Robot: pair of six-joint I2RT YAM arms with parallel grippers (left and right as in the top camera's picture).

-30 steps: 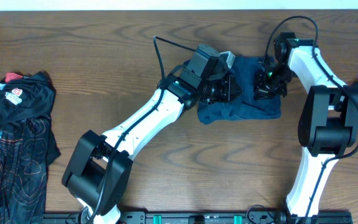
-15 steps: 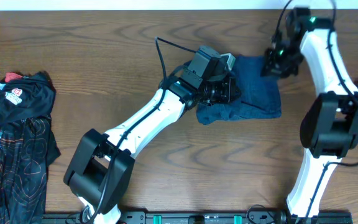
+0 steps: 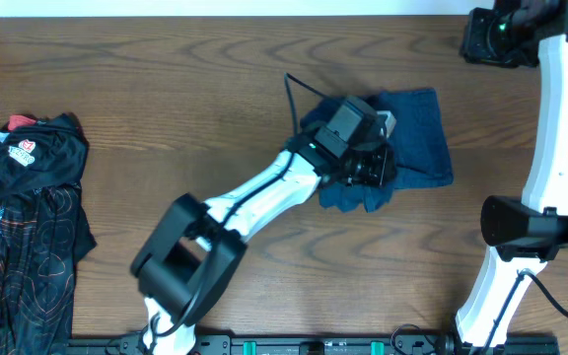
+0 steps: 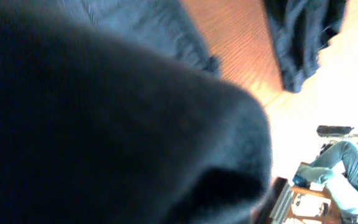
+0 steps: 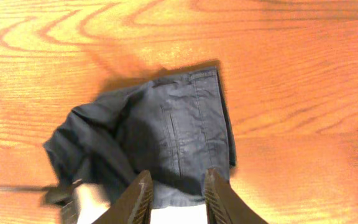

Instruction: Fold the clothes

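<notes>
A small blue denim garment (image 3: pixel 422 123) lies bunched at the middle back of the table. My left gripper (image 3: pixel 373 168) sits on its front left folds and is shut on the cloth. In the left wrist view, dark blue cloth (image 4: pixel 73 124) presses against the lens and hides the fingers. My right gripper (image 3: pixel 481 39) hangs high at the back right, away from the garment. In the right wrist view it (image 5: pixel 179 174) is open with nothing between its fingers, and the denim garment (image 5: pixel 179 124) lies far below. A black jersey (image 3: pixel 23 217) with red lines lies at the far left.
Another blue cloth (image 4: pixel 300 37) lies on the wood further off in the left wrist view. The right arm's white links (image 3: pixel 560 128) run down the right side. Bare wood shows between the jersey and the denim garment.
My right gripper opened, let go of the denim garment and rose toward the back right corner. My left gripper moved down and toward the front, lowering the garment's left part.
</notes>
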